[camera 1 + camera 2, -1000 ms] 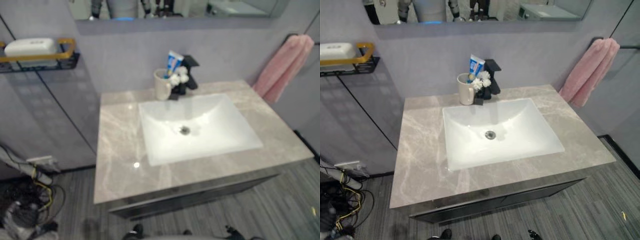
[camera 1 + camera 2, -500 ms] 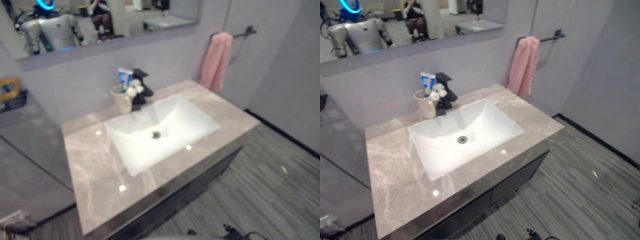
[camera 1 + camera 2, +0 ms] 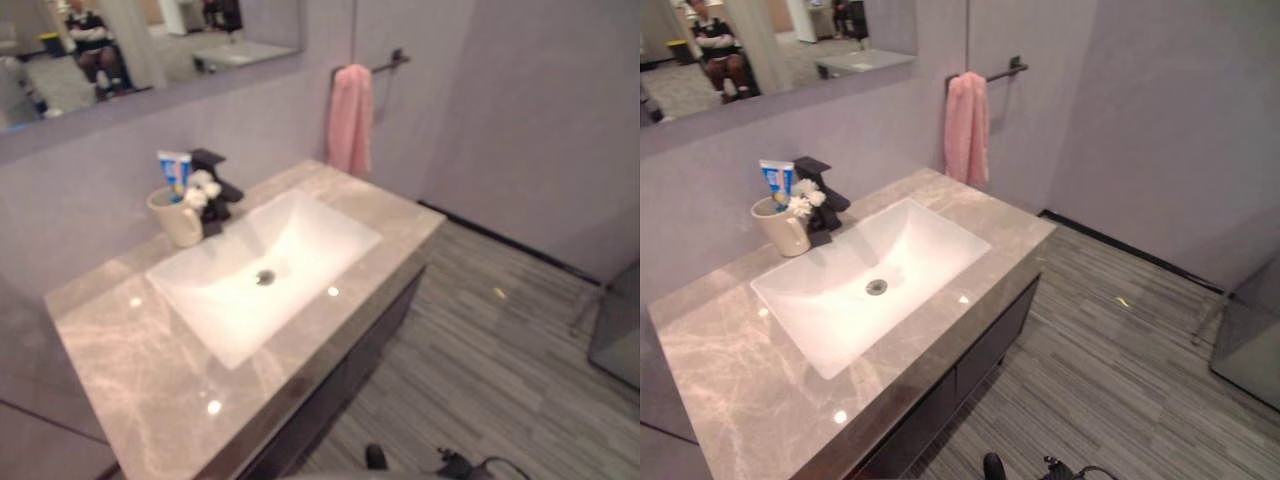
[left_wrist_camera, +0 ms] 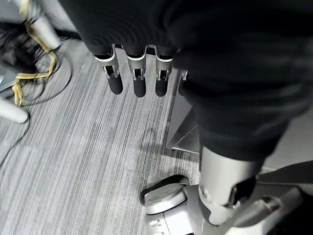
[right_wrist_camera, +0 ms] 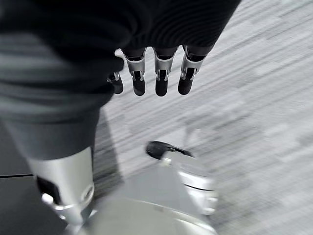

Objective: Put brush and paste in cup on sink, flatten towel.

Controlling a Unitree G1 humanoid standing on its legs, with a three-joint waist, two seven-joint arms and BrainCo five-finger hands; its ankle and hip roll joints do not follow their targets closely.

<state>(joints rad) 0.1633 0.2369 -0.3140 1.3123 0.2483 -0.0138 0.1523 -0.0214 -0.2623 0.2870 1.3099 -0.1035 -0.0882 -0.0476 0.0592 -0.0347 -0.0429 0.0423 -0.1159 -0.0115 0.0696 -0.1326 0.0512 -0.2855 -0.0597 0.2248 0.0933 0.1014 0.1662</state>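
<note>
Paste (image 3: 174, 172) stood in the cup (image 3: 178, 217) on the sink (image 3: 262, 270) (brush not discernible). Towel (image 3: 967, 128) hung bunched, unflattened. Left hand (image 4: 137, 73) and right hand (image 5: 157, 73): fingers relaxed, empty.

A grey marble counter (image 3: 130, 360) holds a white sink basin (image 3: 250, 275). At its far edge a cream cup (image 3: 178, 215) stands just beside the black tap (image 3: 215, 180), with a blue-and-white paste tube (image 3: 175, 170) upright in it. A pink towel (image 3: 350, 120) hangs bunched from a wall rail (image 3: 385, 65). Above runs a mirror (image 3: 150, 40).
</note>
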